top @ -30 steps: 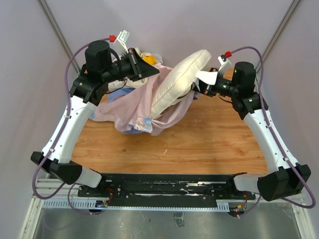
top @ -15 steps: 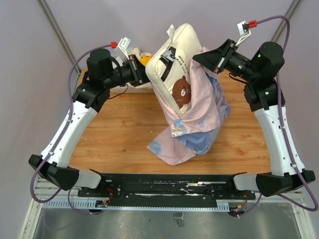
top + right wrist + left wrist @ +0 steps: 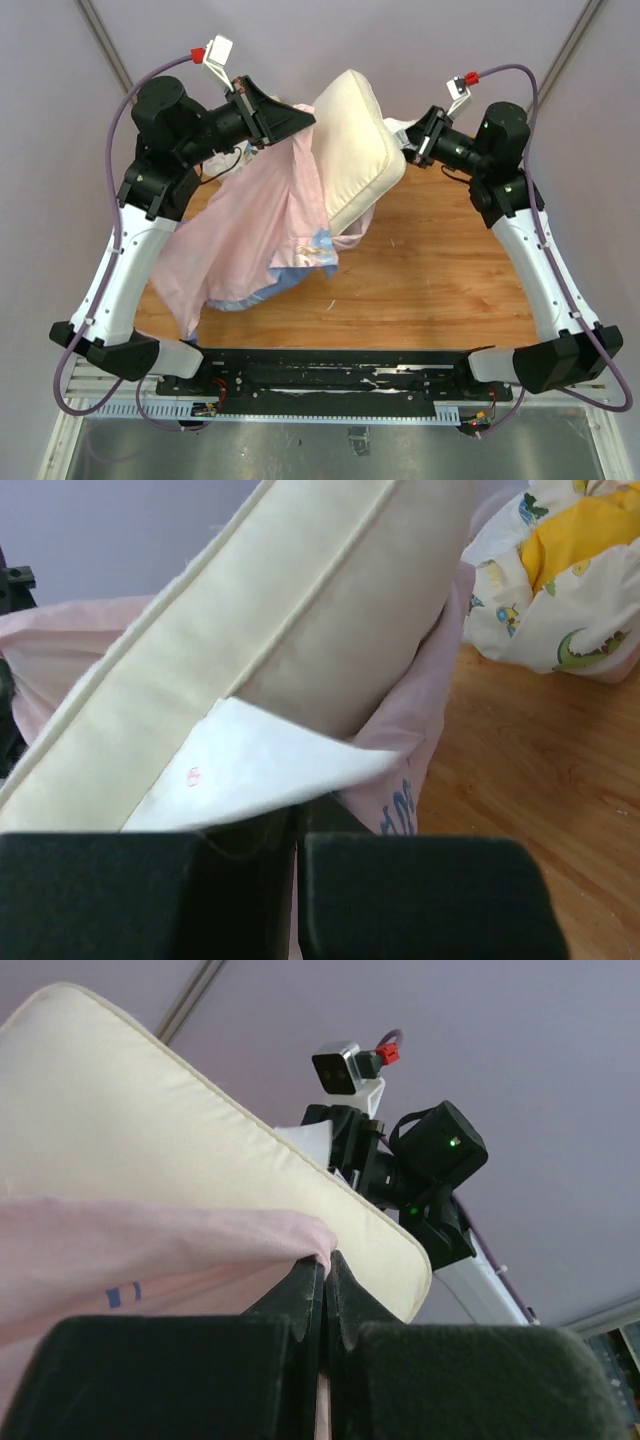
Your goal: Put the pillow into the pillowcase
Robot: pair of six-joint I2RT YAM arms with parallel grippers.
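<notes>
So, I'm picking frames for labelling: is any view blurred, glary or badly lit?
Top external: even light, sharp throughout, only faint shadow beneath the pillowcase on the table. Left wrist: the left end effector is a dark, soft-focus mass, the pillow crisp. Right wrist: the right end effector equally dark and soft; no glare.

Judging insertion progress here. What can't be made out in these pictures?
- Pillow lower end: top view, covered by pillowcase.
- What the right gripper pinches: right wrist view, its blurred fingers hide the contact.
- Dinosaur-print cloth: right wrist view, cut off by the frame edge.
</notes>
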